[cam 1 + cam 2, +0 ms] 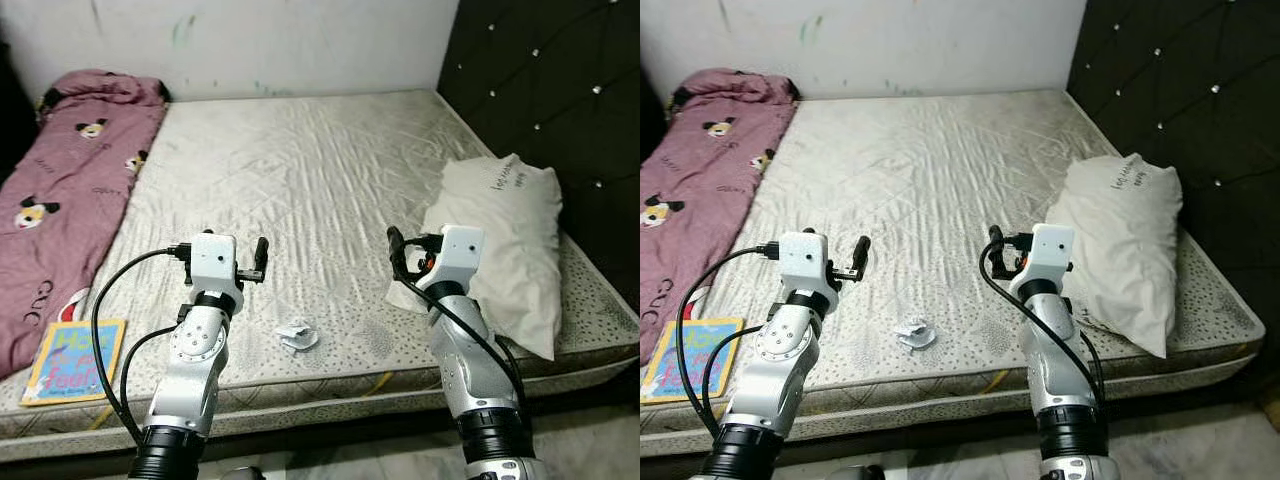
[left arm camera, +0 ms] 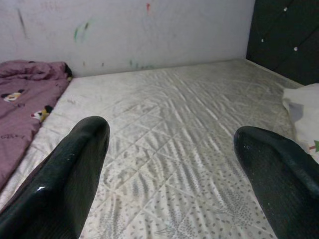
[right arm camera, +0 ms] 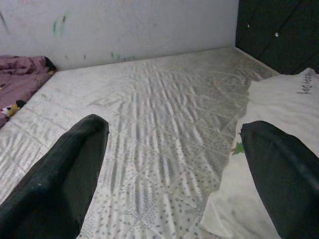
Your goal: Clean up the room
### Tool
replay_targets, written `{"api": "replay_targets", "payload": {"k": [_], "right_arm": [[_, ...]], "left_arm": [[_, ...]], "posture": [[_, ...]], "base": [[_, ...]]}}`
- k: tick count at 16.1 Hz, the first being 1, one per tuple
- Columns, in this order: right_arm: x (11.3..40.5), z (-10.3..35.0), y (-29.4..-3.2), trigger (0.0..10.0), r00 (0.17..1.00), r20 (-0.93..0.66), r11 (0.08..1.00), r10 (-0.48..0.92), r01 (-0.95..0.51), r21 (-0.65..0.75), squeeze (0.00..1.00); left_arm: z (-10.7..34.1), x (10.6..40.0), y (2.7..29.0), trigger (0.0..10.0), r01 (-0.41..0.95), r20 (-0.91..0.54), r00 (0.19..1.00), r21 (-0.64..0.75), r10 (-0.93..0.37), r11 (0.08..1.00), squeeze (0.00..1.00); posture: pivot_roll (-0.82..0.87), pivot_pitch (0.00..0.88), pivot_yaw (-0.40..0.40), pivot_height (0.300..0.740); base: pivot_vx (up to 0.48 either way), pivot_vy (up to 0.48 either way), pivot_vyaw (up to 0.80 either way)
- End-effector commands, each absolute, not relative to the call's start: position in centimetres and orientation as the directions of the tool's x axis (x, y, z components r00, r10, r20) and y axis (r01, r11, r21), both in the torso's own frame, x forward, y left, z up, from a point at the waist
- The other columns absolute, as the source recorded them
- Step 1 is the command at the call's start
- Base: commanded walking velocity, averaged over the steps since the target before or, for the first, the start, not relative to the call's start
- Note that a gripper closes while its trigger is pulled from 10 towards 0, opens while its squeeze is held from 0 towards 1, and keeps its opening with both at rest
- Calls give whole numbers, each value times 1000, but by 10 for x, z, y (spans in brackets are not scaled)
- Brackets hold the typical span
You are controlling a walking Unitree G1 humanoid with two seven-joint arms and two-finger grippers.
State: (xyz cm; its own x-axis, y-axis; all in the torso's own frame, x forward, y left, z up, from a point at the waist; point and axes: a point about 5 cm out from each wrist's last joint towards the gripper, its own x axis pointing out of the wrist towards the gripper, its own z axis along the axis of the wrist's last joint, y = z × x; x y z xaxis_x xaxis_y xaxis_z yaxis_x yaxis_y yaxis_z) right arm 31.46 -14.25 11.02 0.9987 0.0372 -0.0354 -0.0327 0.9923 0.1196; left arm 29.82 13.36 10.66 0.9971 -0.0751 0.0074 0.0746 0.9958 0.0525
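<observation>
Left eye view: both arms are raised over the near edge of the bed [image 1: 330,170], with the left tool [image 1: 258,262] at lower centre-left of the frame and the right tool [image 1: 397,250] at lower centre-right. In each wrist view the two black fingers stand well apart with nothing between them.

The likeliest thing to tidy first is a small crumpled white scrap [image 1: 298,336], perhaps tissue or a wrapper, though it is too small to tell. It lies on the mattress at lower centre, between the two arms and near the front edge. A children's book [image 1: 75,360] lies at lower left, a purple blanket [image 1: 70,190] runs along the left side, and a white pillow [image 1: 505,245] lies at right.

I judge this the approach step, with nothing grasped yet. Next, one tool must tip down over the scrap and close on it.
</observation>
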Motion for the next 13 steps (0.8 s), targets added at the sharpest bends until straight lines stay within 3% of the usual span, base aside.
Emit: {"api": "replay_targets", "payload": {"k": [1, 13], "right_arm": [[313, 110, -140, 10000, 998, -42, 991, 53, -47, 125, 0], [315, 111, -137, 10000, 996, -41, 992, 82, -78, 97, 0]], "left_arm": [[106, 299, 136, 10000, 68, 1, 998, 43, -68, 997, 0], [105, 297, 134, 10000, 84, 2, 996, 2, -84, 996, 0]], "posture": [[-7, 0, -11, 740], [-6, 0, -17, 740]], "base": [[0, 0, 0], [0, 0, 0]]}}
